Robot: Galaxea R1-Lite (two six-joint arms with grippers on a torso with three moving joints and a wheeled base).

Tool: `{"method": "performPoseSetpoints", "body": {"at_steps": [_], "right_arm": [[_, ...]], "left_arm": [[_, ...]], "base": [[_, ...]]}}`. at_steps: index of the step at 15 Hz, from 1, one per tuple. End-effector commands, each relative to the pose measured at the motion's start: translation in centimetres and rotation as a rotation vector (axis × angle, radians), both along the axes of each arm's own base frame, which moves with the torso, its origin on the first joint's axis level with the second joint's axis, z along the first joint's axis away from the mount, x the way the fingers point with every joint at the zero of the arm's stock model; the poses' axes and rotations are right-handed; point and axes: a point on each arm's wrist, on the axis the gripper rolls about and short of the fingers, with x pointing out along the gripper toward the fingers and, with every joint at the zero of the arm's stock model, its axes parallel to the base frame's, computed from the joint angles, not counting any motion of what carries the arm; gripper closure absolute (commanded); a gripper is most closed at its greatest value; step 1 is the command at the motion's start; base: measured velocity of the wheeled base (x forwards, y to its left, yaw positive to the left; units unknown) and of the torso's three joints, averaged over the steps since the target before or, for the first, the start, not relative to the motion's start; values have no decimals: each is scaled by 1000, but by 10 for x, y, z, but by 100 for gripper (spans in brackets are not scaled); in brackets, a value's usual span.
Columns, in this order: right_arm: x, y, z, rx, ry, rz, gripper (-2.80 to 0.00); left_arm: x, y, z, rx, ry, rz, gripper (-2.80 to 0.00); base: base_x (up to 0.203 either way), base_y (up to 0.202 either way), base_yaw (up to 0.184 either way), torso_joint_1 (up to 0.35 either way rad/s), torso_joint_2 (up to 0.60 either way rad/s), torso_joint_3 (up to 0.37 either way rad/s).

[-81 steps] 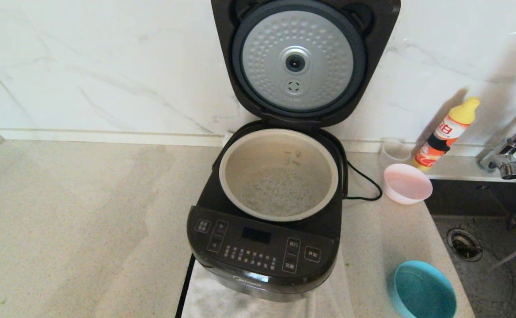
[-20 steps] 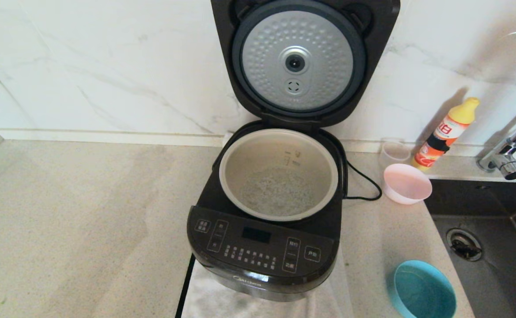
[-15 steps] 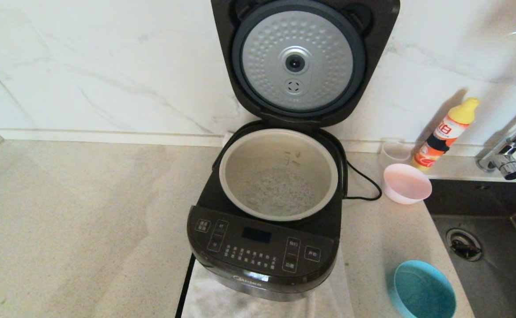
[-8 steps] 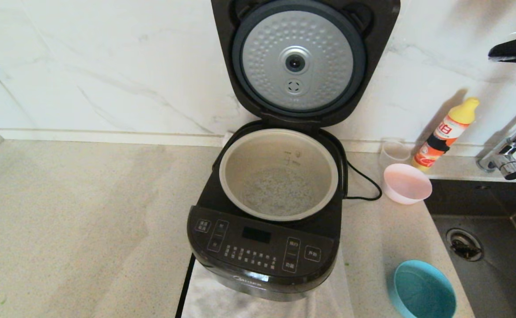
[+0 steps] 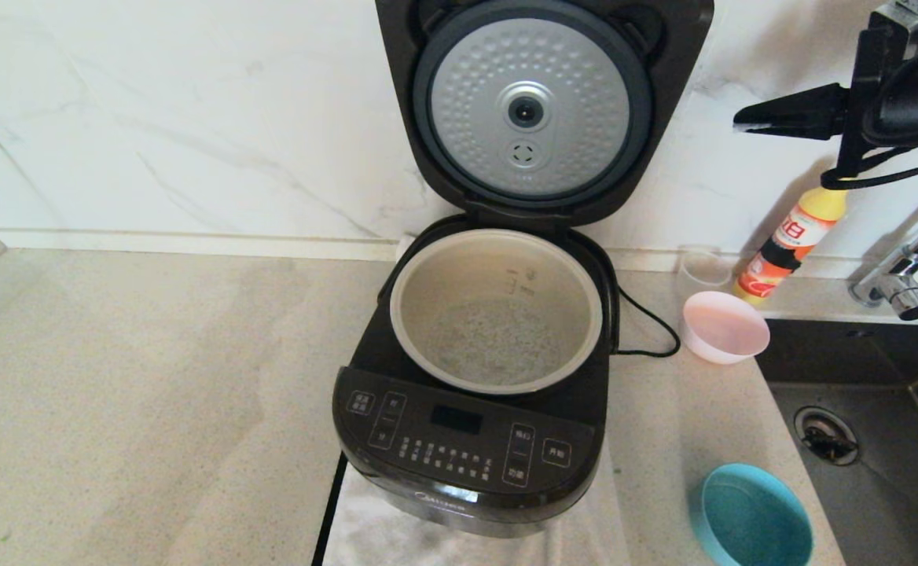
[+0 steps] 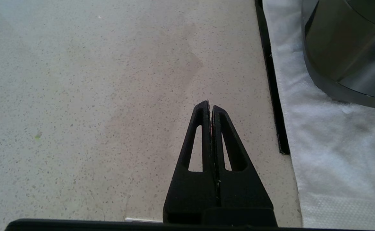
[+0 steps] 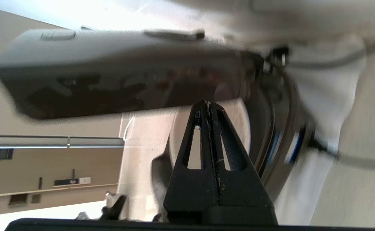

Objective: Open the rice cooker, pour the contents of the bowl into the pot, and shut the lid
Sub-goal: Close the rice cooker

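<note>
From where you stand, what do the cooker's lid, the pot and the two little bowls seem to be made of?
Lid: glossy black plastic, it seems; its underside disc looks like matte dimpled metal. Pot: pale grey-beige, smooth and dull, probably coated metal. Pink bowl and blue bowl: uniform colour, soft sheen, likely plastic.

Right pincer point(image 5: 742, 122) has swung in toward lid point(image 5: 541, 110).

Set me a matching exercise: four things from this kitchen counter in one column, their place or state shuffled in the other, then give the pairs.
1. glossy black hinged lid
2. wide pale grey-beige pot
3. round pink plastic bowl
4. round blue plastic bowl

A. at the counter's front edge, beside the sink
B. standing upright, open
C. seated in the black rice cooker
D. in front of the orange bottle with yellow cap

Pairs: 1-B, 2-C, 3-D, 4-A
</note>
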Motion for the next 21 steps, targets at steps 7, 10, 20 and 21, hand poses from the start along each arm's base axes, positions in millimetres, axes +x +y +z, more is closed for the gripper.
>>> {"method": "performPoseSetpoints", "body": {"at_steps": [7, 10, 20, 21], "right_arm": [[38, 27, -3, -5, -237, 84, 0], [37, 38, 5, -5, -324, 113, 0], [44, 43, 7, -9, -425, 123, 0], [43, 44, 8, -10, -432, 125, 0]], "left_arm": [[0, 0, 0, 0, 1, 0, 0], [0, 0, 0, 0, 3, 0, 0], [0, 0, 0, 0, 3, 0, 0], [0, 0, 0, 0, 1, 0, 0]], "base": [[0, 0, 0, 0, 0, 0], [0, 0, 0, 0, 0, 0], [0, 0, 0, 0, 0, 0], [0, 0, 0, 0, 0, 0]]}}
